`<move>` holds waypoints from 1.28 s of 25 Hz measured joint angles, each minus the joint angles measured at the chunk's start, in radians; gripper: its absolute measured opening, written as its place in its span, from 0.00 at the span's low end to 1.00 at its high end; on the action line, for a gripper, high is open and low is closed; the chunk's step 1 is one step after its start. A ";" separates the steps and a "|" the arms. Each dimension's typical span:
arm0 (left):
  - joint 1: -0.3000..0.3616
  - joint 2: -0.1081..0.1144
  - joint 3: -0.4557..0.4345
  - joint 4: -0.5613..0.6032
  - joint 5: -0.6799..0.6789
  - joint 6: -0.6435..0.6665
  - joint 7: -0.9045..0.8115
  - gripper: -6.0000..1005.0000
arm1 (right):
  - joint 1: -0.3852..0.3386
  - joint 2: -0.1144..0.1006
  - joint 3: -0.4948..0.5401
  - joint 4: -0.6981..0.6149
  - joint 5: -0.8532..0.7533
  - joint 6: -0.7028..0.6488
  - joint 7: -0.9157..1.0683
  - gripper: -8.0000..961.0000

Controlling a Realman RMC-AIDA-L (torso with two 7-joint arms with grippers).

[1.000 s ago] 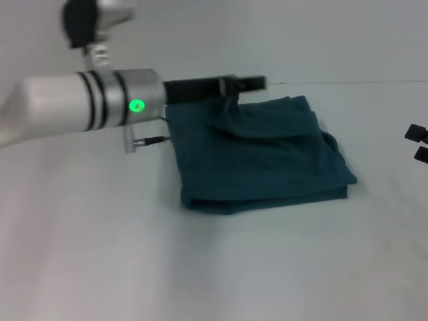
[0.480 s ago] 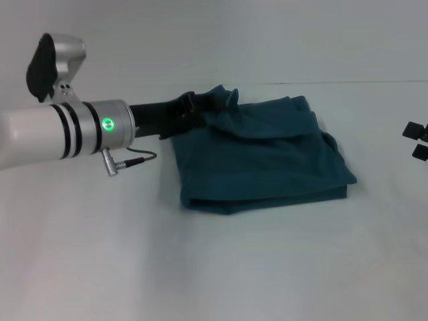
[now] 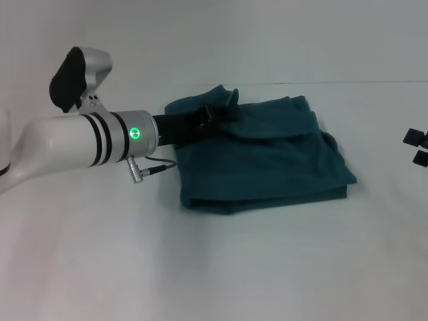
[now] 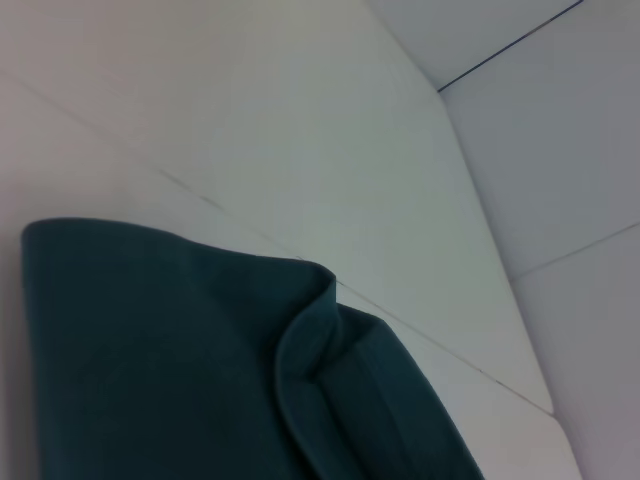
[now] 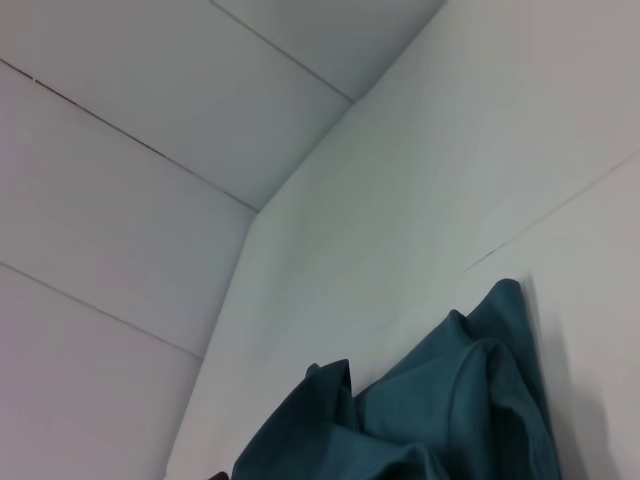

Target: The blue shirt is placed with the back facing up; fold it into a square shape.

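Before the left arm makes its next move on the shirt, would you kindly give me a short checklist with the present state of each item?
1. Dark teal-blue soft-fabric T-shirt folded into a compact, roughly square bundle: ok.
2. Far left corner lying flat: not ok, the fabric is bunched up around the left gripper.
3. Left gripper's hold on that fabric: cannot tell.
4. Right gripper clear of the shirt: ok, it sits apart at the right edge of the head view.
5. Near edge lying flat on the white table: ok.
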 joint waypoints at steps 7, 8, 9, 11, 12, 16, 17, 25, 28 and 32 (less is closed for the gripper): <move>-0.025 -0.006 -0.005 -0.037 -0.009 -0.052 0.032 0.59 | -0.001 0.002 0.000 0.000 -0.001 0.000 -0.002 0.97; -0.028 -0.007 -0.006 -0.039 -0.010 -0.059 0.035 0.59 | -0.001 0.002 0.000 0.000 -0.001 0.000 -0.002 0.96; -0.033 -0.009 -0.006 -0.041 -0.014 -0.068 0.043 0.55 | -0.001 0.003 0.000 0.000 -0.001 0.001 -0.003 0.96; -0.033 -0.009 -0.006 -0.041 -0.024 -0.070 0.053 0.48 | -0.001 0.003 -0.001 0.000 -0.001 0.002 -0.004 0.97; -0.034 -0.010 -0.005 -0.041 -0.036 -0.070 0.063 0.44 | -0.001 0.003 -0.001 0.000 -0.001 0.002 -0.004 0.97; -0.034 -0.010 -0.003 -0.043 -0.088 -0.061 0.098 0.14 | -0.001 0.003 -0.001 0.000 -0.001 0.003 -0.006 0.97; -0.035 -0.010 -0.002 -0.043 -0.097 -0.055 0.103 0.13 | 0.000 0.004 -0.002 0.001 -0.001 0.003 -0.009 0.97; -0.088 -0.006 0.000 -0.068 -0.281 -0.001 0.216 0.05 | 0.000 0.008 -0.002 0.002 -0.001 0.006 -0.016 0.97; -0.143 -0.004 -0.003 -0.108 -0.282 -0.005 0.228 0.05 | 0.000 0.008 -0.002 0.002 -0.002 0.007 -0.016 0.97; -0.165 -0.010 -0.006 -0.109 -0.349 0.048 0.356 0.12 | 0.000 0.010 -0.002 0.002 -0.002 0.007 -0.016 0.97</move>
